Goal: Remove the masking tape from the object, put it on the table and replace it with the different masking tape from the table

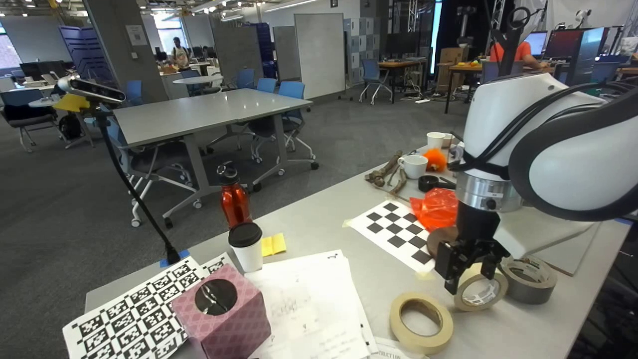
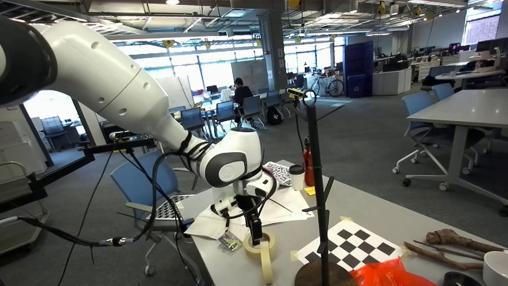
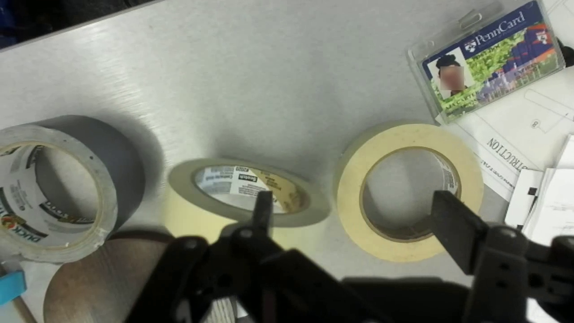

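One masking tape roll (image 1: 418,344) lies flat on the table; it also shows in the wrist view (image 3: 354,202). A second masking tape roll (image 1: 463,301) stands tilted on its edge beside it, seen edge-on in an exterior view (image 2: 266,264). My gripper (image 3: 353,199) is open above the two rolls, its fingers wide apart with nothing between them. In the wrist view one finger overlaps the standing roll and the other overlaps the flat roll; I cannot tell whether they touch. The black branched stand (image 2: 316,159) has a round wooden base (image 3: 103,278) and shows no tape on it.
A grey duct tape roll (image 1: 536,291) stands by the masking tape rolls. A card in a holder (image 3: 493,58) and papers (image 1: 309,304) lie near. A red plastic bag (image 1: 434,207) and a checkerboard sheet (image 2: 349,242) lie by the stand. A tissue box (image 1: 224,319) sits farther off.
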`<control>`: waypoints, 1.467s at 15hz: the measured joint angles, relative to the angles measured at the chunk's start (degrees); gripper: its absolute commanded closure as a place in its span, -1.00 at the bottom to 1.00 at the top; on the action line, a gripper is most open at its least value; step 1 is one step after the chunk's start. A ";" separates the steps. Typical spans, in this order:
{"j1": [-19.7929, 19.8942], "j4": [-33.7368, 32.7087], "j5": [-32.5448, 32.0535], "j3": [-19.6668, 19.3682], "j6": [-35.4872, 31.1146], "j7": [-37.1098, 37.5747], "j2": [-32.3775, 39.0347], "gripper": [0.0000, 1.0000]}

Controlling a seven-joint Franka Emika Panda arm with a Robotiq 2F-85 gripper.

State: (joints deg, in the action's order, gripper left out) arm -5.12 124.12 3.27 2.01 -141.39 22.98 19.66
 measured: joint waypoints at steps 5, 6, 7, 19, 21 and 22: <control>0.41 0.26 0.00 -1.81 0.53 -0.25 0.02 -1.00; 0.55 0.29 0.00 -2.28 0.74 -0.34 -0.01 -1.00; 0.68 0.30 0.00 -2.80 0.91 -0.41 -0.05 -1.00; 3.68 0.18 -0.02 -5.15 5.37 -6.63 -3.77 -1.00; 3.85 0.30 -0.03 -5.15 6.73 -7.83 -4.89 -1.00; 3.88 0.44 -0.04 -5.15 7.37 -8.35 -5.45 -1.00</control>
State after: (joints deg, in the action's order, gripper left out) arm -1.25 124.56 3.23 -3.14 -134.02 14.63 14.21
